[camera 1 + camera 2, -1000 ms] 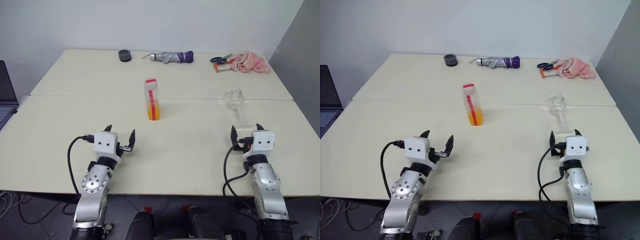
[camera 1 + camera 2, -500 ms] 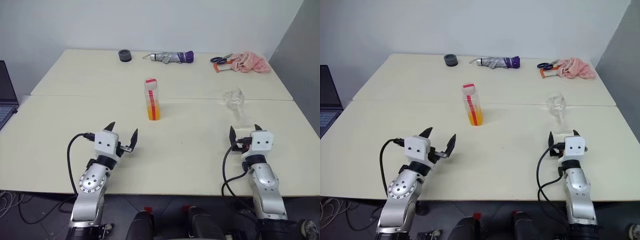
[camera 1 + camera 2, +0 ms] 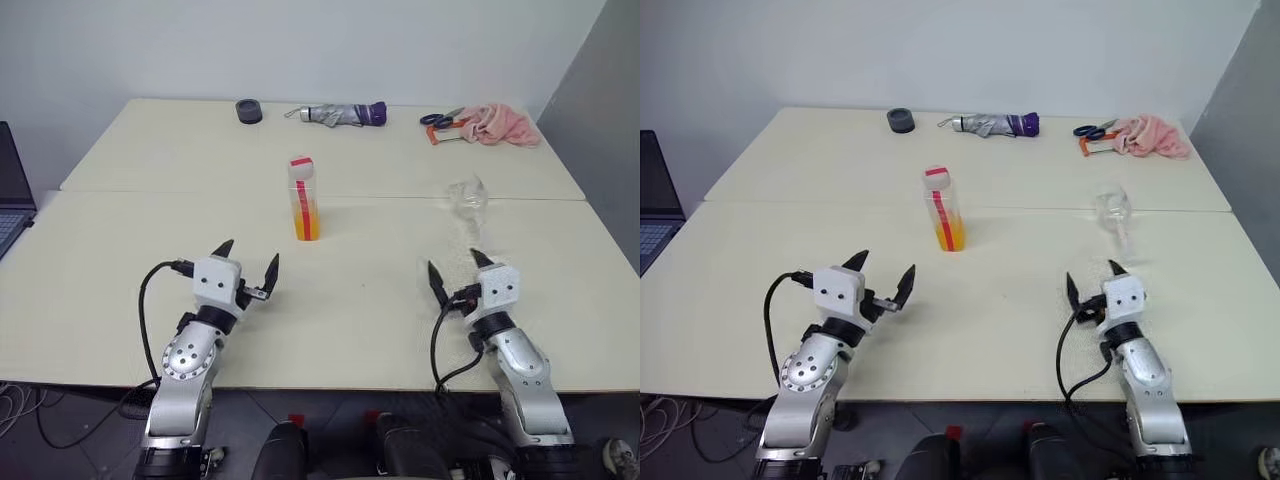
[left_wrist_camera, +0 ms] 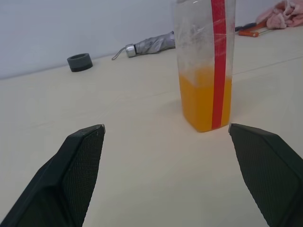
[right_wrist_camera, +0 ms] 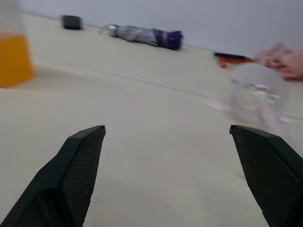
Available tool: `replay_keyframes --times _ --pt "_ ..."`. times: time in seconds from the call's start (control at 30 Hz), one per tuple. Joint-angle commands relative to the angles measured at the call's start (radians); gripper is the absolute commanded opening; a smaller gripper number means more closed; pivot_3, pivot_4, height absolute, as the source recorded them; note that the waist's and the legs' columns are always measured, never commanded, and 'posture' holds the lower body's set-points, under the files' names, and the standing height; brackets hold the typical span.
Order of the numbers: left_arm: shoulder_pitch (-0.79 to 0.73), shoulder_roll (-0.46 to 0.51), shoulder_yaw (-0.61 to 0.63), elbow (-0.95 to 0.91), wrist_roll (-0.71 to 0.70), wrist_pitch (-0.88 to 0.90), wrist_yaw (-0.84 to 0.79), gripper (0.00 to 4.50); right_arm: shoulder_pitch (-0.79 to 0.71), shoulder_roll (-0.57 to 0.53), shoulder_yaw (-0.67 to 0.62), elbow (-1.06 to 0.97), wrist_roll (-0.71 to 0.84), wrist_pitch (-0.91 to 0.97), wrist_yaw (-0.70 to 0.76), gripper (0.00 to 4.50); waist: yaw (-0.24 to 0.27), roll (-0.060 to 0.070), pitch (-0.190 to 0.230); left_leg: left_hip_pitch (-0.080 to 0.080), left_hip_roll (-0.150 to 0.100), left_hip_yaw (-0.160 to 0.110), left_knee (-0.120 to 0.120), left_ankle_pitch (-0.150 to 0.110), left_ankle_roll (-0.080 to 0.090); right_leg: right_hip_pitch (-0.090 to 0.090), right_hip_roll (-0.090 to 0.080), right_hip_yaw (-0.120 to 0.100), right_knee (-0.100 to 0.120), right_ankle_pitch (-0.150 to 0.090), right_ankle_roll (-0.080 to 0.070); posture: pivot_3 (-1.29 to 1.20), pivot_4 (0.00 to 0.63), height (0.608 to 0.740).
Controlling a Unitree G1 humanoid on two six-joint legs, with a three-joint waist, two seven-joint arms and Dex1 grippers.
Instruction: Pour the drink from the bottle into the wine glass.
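Observation:
The bottle stands upright mid-table, clear with a red stripe and a white-and-red cap; the orange drink fills its lower part. The wine glass lies on its side to the right near the seam between the two tables. My left gripper hovers open short of the bottle, which the left wrist view shows close ahead, nearer its right finger. My right gripper is open, angled to the left, in front of the glass. In the right wrist view the glass appears near the right finger.
Along the far table edge lie a black tape roll, a folded umbrella, scissors and a pink cloth. A laptop sits at the left edge. A seam joins the two tables.
My right gripper has swung to the left and turned leftwards, away from directly in front of the glass. The left gripper has barely moved. Bottle and glass are unmoved.

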Motion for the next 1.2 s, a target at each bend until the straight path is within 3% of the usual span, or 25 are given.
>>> replay_keyframes --times 0.03,0.3,0.63,1.2 --pt "-0.047 -0.016 -0.003 -0.016 -0.010 0.047 0.021 4.47 -0.023 -0.061 0.037 -0.110 0.098 0.063 0.144 4.50 0.000 0.000 0.000 0.000 0.000 0.000 0.000 0.000 0.000 0.000 0.000 0.000 0.000 0.000 0.000 0.00 0.150 0.740" --pt "-0.172 -0.041 -0.031 -0.017 0.013 0.196 0.061 4.47 -0.099 -0.158 0.056 -0.233 0.302 0.344 0.279 4.50 0.001 0.000 0.000 0.000 -0.001 -0.001 0.000 0.000 0.000 0.001 0.001 -0.001 0.000 0.000 -0.001 0.00 0.150 0.740" --pt "-0.288 -0.103 -0.072 0.011 0.068 0.279 0.153 4.47 -0.147 -0.176 0.084 -0.220 0.254 0.323 0.305 4.50 0.002 0.000 0.000 -0.001 -0.001 -0.001 0.000 0.000 0.000 0.001 0.002 -0.001 0.000 0.001 -0.002 0.00 0.150 0.740" --pt "-0.455 -0.190 -0.100 0.218 0.108 0.225 0.232 4.47 -0.160 -0.174 0.096 -0.203 0.225 0.304 0.322 4.50 0.003 -0.001 0.000 -0.001 -0.002 -0.001 0.000 0.000 0.000 0.001 0.001 -0.001 0.000 0.001 -0.002 0.00 0.150 0.740"
